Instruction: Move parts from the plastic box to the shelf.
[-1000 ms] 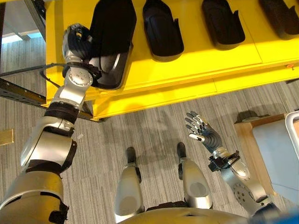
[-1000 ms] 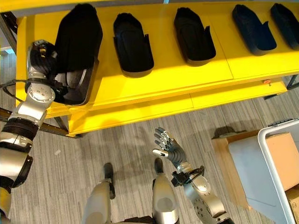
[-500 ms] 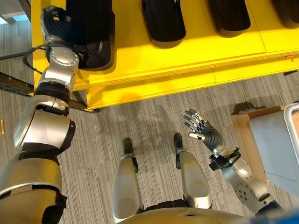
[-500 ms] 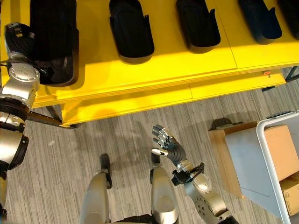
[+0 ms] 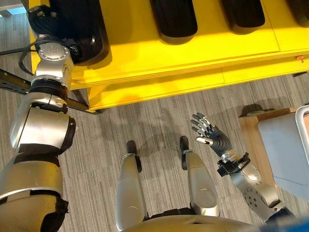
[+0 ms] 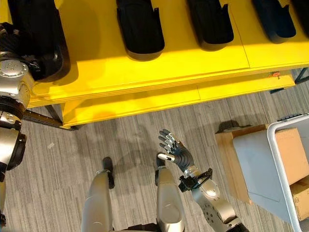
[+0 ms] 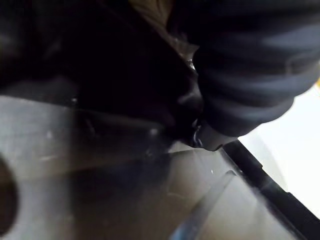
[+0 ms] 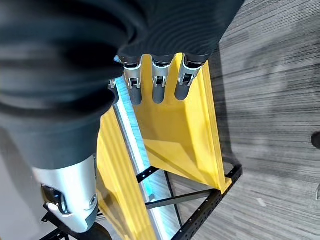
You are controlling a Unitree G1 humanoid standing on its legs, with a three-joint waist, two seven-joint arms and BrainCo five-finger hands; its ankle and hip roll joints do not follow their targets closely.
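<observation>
Up at the top left of the left eye view, the left hand is sitting against a big black part lying on the yellow shelf. Its dark ribbed cover is pressing against the part's left side, and the fingers are tucked out of sight behind it, so I cannot tell whether they are curled round it or loose. In the left wrist view the part is showing as a dark, glossy moulded shell with a raised rim.

Counting along the shelf in the right eye view: five black parts are lying in a row across the top of the frame. The one by the left hand is at the upper left, then a second, a third, a fourth and a sliver of a fifth at the upper right corner. Each is a long, scoop-like black tray with upright walls and a rounded near end, all well apart from each other.

Lower centre-right, the right hand is hanging over the grey striped floor, fingers straight and spread, holding nothing.

At the right edge, a white plastic box is sitting with cardboard cartons inside it, beside a wooden board.
</observation>
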